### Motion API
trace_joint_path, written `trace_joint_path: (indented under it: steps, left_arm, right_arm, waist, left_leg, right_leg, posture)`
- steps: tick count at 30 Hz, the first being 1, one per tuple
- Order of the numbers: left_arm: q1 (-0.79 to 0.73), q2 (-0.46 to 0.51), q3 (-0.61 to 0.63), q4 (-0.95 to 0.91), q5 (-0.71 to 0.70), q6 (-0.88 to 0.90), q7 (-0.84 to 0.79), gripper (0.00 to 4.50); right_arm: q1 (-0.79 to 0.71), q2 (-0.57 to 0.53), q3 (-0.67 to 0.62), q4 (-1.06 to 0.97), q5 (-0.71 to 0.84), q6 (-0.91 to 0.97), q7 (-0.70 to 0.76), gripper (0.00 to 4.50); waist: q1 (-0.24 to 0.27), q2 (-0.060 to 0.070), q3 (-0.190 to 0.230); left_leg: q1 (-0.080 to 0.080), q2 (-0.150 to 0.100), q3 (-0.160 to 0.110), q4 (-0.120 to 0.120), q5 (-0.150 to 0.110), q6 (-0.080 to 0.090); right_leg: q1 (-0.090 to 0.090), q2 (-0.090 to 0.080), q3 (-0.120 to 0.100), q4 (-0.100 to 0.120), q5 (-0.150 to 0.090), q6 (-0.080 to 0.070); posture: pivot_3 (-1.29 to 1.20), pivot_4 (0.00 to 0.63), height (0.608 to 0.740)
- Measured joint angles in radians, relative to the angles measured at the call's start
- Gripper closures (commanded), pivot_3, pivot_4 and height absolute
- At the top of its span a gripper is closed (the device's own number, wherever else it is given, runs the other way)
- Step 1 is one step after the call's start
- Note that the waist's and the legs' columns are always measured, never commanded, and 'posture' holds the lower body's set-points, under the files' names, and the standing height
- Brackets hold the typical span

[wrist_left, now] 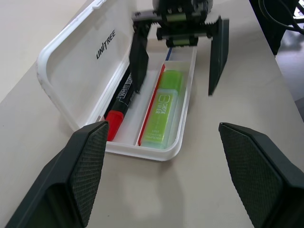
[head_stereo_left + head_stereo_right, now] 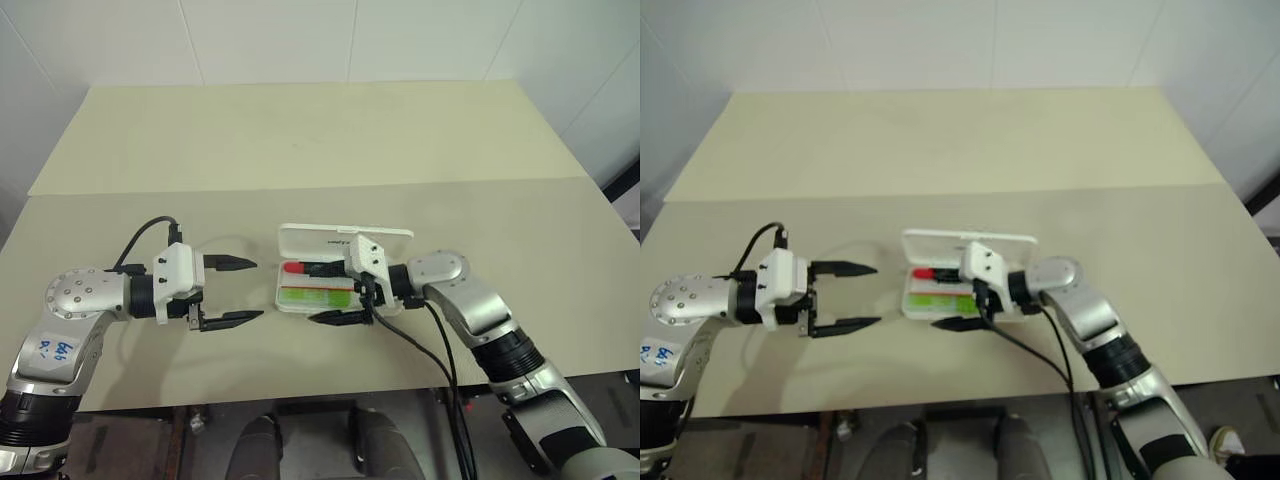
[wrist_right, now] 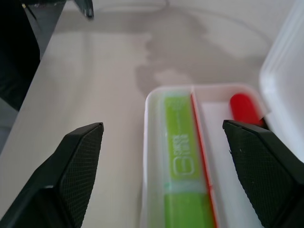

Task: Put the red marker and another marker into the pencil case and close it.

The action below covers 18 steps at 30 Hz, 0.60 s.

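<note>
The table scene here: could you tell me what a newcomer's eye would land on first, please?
Most striking is the white pencil case, lying open near the middle of the table, with the lime-green highlighter and the red marker side by side in its tray. The right gripper stands open over the tray, one finger inside it and one beyond its near edge. The left gripper, open too, faces the case from the left, apart from it.

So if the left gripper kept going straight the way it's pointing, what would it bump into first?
Probably the open white plastic pencil case, at its near end wall. The open left gripper points straight at it across bare table, though one finger might slip past its edge.
</note>
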Motion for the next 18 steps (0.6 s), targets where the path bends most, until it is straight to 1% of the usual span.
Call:
trace_joint_path:
  steps: [5, 7, 11, 12, 14, 18]
  left_arm:
    - [-0.002, 0.0, -0.004, 0.0, 0.0, 0.0, -0.001, 0.55]
    - [-0.006, -0.001, -0.009, -0.001, 0.0, 0.0, -0.001, 0.55]
    - [-0.012, -0.003, -0.013, -0.001, -0.001, 0.0, -0.001, 0.55]
    - [-0.012, -0.005, -0.013, -0.002, -0.001, 0.0, -0.001, 0.55]
    - [-0.013, -0.006, -0.016, -0.003, -0.002, 0.0, -0.001, 0.55]
    - [-0.023, -0.028, -0.037, -0.011, -0.004, 0.007, -0.001, 0.55]
  right_arm:
    - [0.001, -0.007, -0.042, -0.101, 0.071, 0.066, 0.0, 0.22]
    - [0.032, -0.025, -0.068, -0.168, 0.104, 0.103, -0.008, 0.22]
    - [0.135, -0.114, -0.16, -0.308, 0.188, 0.2, -0.037, 0.22]
    - [0.164, -0.139, -0.194, -0.341, 0.203, 0.224, -0.053, 0.1]
    - [0.215, -0.184, -0.248, -0.393, 0.235, 0.267, -0.073, 0.1]
    - [0.358, -0.282, -0.397, -0.515, 0.309, 0.359, -0.134, 0.1]
  waist:
    - [0.001, 0.0, 0.0]
    - [0.002, 0.0, 0.0]
    - [0.006, 0.0, 0.0]
    - [0.005, 0.0, 0.0]
    - [0.005, 0.0, 0.0]
    - [0.005, 0.0, 0.0]
  left_leg:
    - [0.0, 0.001, 0.0, 0.0, 0.0, 0.0]
    - [0.0, 0.001, 0.0, 0.0, 0.0, 0.0]
    - [-0.001, 0.0, 0.0, 0.0, 0.0, 0.0]
    - [-0.001, 0.0, 0.0, 0.0, 0.0, 0.0]
    - [-0.001, 0.0, 0.001, 0.0, 0.0, 0.0]
    - [0.0, 0.0, 0.0, 0.0, 0.0, 0.0]
  right_leg:
    - [-0.001, 0.001, 0.0, 0.0, 0.0, 0.0]
    - [-0.001, 0.0, 0.0, 0.0, 0.0, -0.001]
    - [-0.001, 0.0, 0.0, -0.001, -0.001, -0.001]
    - [-0.001, -0.001, 0.0, -0.001, -0.001, -0.002]
    - [-0.001, -0.001, 0.0, -0.001, -0.002, -0.004]
    - [0.0, 0.0, 0.0, -0.001, -0.003, -0.005]
  posture:
    - [0.0, 0.15, 0.74]
    - [0.0, 0.15, 0.74]
    - [0.0, 0.15, 0.74]
    - [0.0, 0.15, 0.74]
    - [0.0, 0.15, 0.74]
    - [0.0, 0.15, 0.74]
